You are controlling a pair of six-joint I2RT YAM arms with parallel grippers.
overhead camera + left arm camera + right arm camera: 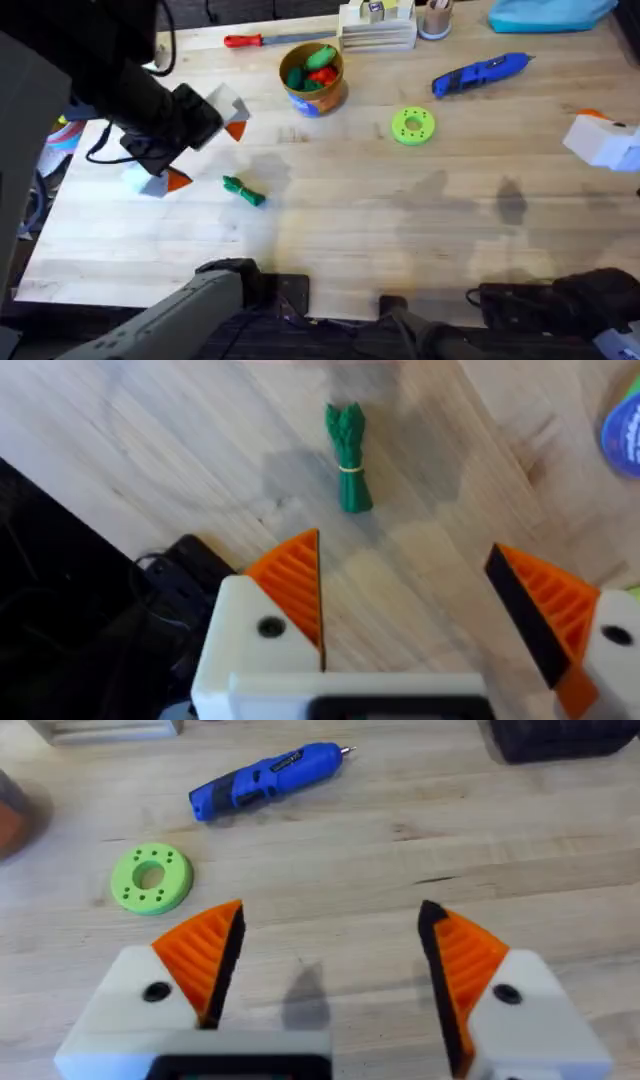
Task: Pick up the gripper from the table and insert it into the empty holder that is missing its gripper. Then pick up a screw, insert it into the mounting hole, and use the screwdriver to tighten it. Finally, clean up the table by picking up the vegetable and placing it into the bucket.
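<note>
Vegetable (347, 457) lies free ahead of left gripper (420, 610); jaws wide, empty, to be centred before closing.

left arm (140, 110): black links, large and blurred, thin black cable alongside
left gripper (420, 610): white angular finger blocks, orange ribbed wedge pads, black backing on one pad, dark round screw in each block
right gripper (325, 970): same white blocks, orange ribbed pads, dark screws
right arm base (560, 300): black
</note>
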